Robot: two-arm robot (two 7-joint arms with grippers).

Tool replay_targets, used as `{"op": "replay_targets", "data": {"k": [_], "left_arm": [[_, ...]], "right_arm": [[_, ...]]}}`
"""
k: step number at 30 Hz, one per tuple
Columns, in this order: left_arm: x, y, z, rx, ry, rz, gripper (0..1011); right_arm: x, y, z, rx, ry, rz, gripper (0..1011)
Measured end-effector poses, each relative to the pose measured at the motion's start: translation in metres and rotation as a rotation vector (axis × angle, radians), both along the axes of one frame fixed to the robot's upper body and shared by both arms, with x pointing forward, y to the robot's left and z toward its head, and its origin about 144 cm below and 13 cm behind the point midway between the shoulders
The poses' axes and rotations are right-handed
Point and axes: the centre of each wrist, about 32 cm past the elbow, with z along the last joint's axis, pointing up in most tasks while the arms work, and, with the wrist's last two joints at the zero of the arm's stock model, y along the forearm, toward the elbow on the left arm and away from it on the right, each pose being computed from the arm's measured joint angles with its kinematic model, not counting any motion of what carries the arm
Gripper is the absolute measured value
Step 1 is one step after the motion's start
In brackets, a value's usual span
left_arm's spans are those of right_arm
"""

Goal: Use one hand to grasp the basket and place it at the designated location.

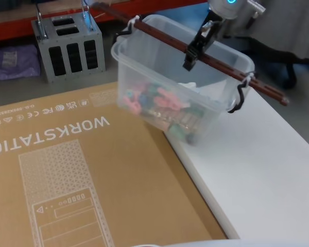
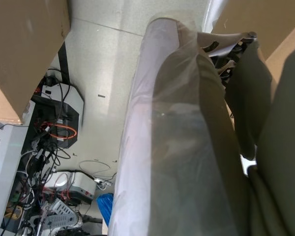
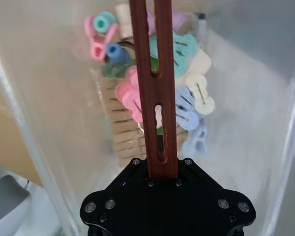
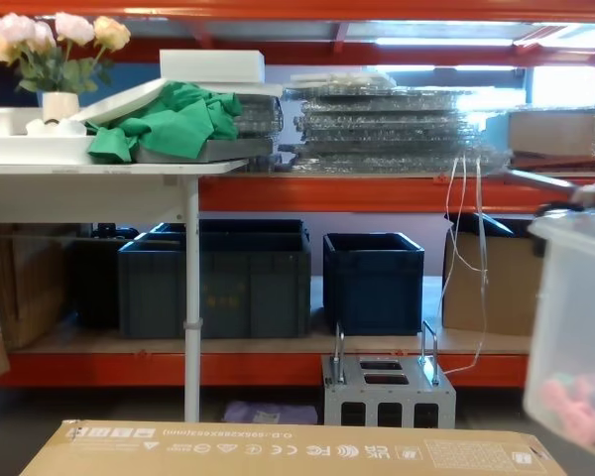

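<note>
White table (image 1: 268, 170): translucent milky-white plastic basket (image 1: 139, 77) hangs tilted above its edge. Black right gripper (image 1: 189, 57) clenched on reddish-brown bar handle (image 1: 159, 36); grasp done, placement left.

The cardboard box (image 1: 92, 180) at the near left bears the large white word "WORKSTATIO" (image 1: 46, 135), upside down and cut off by the left edge. Farther back runs a row of small marks (image 1: 67, 108), including CE and FC. The fine print beside them is unreadable.
</note>
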Motion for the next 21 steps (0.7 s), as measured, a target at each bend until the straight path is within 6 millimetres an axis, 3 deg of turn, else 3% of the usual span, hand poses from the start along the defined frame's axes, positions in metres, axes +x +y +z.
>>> {"op": "replay_targets", "data": {"k": [2, 6, 9, 21], "left_arm": [[0.000, 0.001, 0.000, 0.002, 0.000, 0.002, 0], [0.000, 0.000, 0.000, 0.000, 0.000, 0.000, 0], [0.000, 0.001, 0.000, 0.002, 0.000, 0.002, 0], [0.000, 0.001, 0.000, 0.001, 0.000, 0.001, 0]], "right_arm": [[-0.002, -0.019, -0.003, -0.006, 0.016, -0.068, 0], [-0.003, -0.030, -0.005, -0.008, 0.026, -0.112, 0], [-0.010, -0.060, -0.012, -0.002, 0.054, -0.230, 0], [-0.015, -0.077, -0.016, 0.007, 0.073, -0.299, 0]]}}
